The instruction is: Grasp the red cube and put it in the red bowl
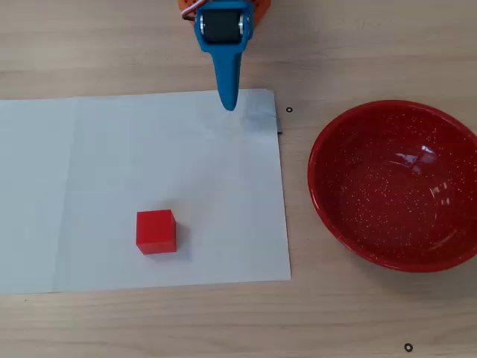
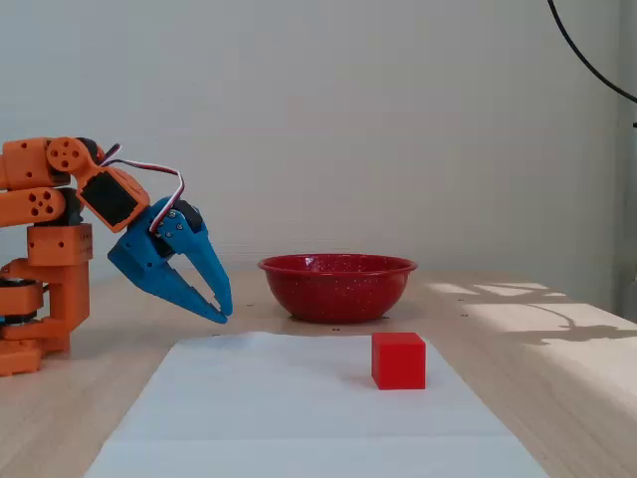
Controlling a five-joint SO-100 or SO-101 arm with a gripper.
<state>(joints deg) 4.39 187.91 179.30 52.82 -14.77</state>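
My hand (image 2: 221,311) nearly closed, empty, above the paper (image 1: 112,186) edge; cube (image 1: 156,232) on paper, bowl (image 1: 328,201) apart.

Wall (image 2: 398,119): plain, pale grey-white, bare behind the table.
Table (image 1: 149,328): light wood-grain top.
Paper sheet (image 1: 112,164): white, lay flat on the table, faint fold lines.
Cable (image 2: 587,60): dark, curved in the upper right corner.
Light: sunlit patches with shadows at the table's right, possibly from a window.
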